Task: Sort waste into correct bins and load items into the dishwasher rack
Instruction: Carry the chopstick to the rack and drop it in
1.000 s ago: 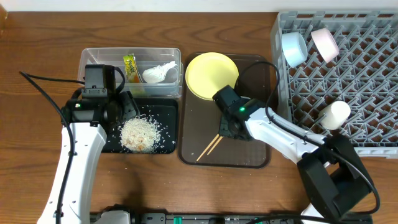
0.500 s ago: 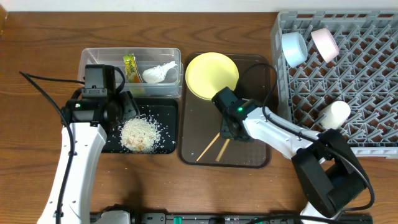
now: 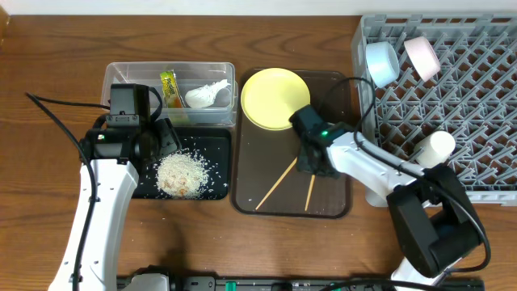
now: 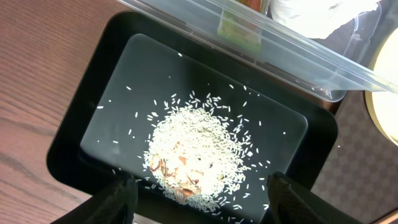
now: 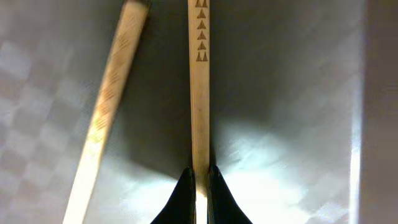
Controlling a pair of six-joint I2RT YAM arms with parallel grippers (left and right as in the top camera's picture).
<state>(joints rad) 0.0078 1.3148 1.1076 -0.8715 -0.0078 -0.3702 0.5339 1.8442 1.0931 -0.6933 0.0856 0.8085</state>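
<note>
- I read the right claw point(image 5: 200, 186) as narrow: its two tips pinch one chopstick point(image 5: 199, 93) near its middle, with the stick running straight ahead of the wrist camera.
- I cannot tell whether that chopstick is lifted or resting on the brown tray point(image 3: 242, 202) beneath it.
- The second chopstick point(image 5: 109, 106) lies free just left of the gripped one, angled away from it and not touching it in the wrist view.
- From overhead, the right claw point(image 3: 313, 166) sits over the middle of the brown tray; the gripped chopstick point(image 3: 310, 190) points toward the tray's near edge and the second chopstick point(image 3: 279, 184) lies on a diagonal beside it.
- The plate point(image 3: 275, 99) lies at the tray's far end, just beyond the claw.
- The rack point(image 3: 468, 105) stands to the right and carries the blue bowl point(image 3: 381, 63) and pink bowl point(image 3: 422, 56) at its far edge and the cup point(image 3: 434, 148) on its side nearer the front.
- I read the left claw point(image 4: 202, 202) as wide, its fingers point(image 4: 115, 199) spread above the black tray point(image 4: 81, 112) and holding nothing.
- The rice point(image 4: 196, 158) sits in a heap in the black tray, with loose grains scattered around it.
- The tub point(image 3: 170, 71) adjoins the black tray's far side and holds the wrapper point(image 3: 168, 87) and the paper point(image 3: 206, 94).
</note>
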